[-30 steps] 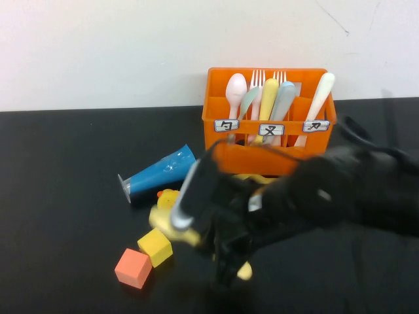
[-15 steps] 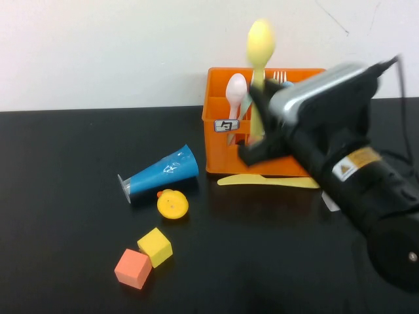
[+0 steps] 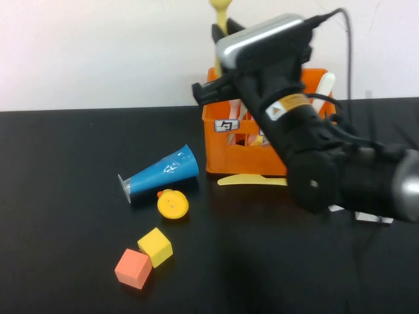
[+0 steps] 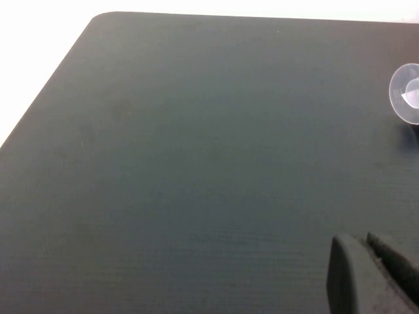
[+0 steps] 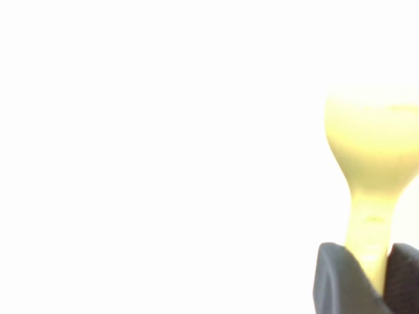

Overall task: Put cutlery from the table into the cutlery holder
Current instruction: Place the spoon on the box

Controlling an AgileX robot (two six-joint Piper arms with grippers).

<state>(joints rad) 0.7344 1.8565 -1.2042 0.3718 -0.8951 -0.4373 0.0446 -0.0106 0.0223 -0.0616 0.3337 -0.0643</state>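
Note:
My right gripper [image 3: 219, 34] is shut on the handle of a pale yellow spoon [image 3: 220, 12] and holds it upright, bowl up, above the back left of the orange cutlery holder [image 3: 219, 152]. In the right wrist view the fingers [image 5: 340, 275] clamp the spoon [image 5: 372, 144] against a white background. The arm hides most of the holder; one white label [image 3: 227, 125] shows. A second pale yellow piece of cutlery [image 3: 252, 180] lies flat on the table in front of the holder. My left gripper [image 4: 364, 243] is shut and empty above bare table; it is out of the high view.
A blue cone [image 3: 160, 171] lies on its side left of the holder; its clear base [image 4: 407, 91] shows in the left wrist view. A round yellow toy [image 3: 172, 204], a yellow cube [image 3: 155, 246] and an orange cube [image 3: 133, 267] lie in front. A white utensil [image 3: 325, 87] stands in the holder.
My right arm has risen and swung left and back with the yellow spoon, whose bowl now reaches the top edge of the high view. The other objects have not moved.

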